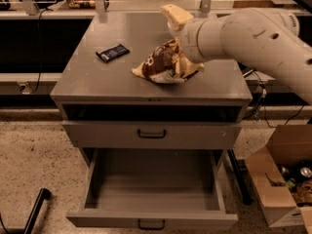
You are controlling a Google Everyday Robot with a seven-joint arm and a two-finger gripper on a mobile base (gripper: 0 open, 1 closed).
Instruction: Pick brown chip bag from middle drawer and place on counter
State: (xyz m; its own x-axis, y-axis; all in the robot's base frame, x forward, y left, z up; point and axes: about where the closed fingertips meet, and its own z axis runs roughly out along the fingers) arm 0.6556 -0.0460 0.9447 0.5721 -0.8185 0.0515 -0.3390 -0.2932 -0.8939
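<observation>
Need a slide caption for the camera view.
The end effector at the brown chip bag on the counter; middle drawer open below.

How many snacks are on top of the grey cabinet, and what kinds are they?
Chip bags: 1, the brown chip bag on the counter.
Wrapped bars: 1, the small black bar, lying apart from the bag.
Total: 2 snacks.
The gripper is right at the chip bag.

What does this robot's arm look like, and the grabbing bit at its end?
The arm is thick, smooth, white and tube-shaped, with small dark dots. Its gripper, above the counter by the brown chip bag, is cream-yellow.
</observation>
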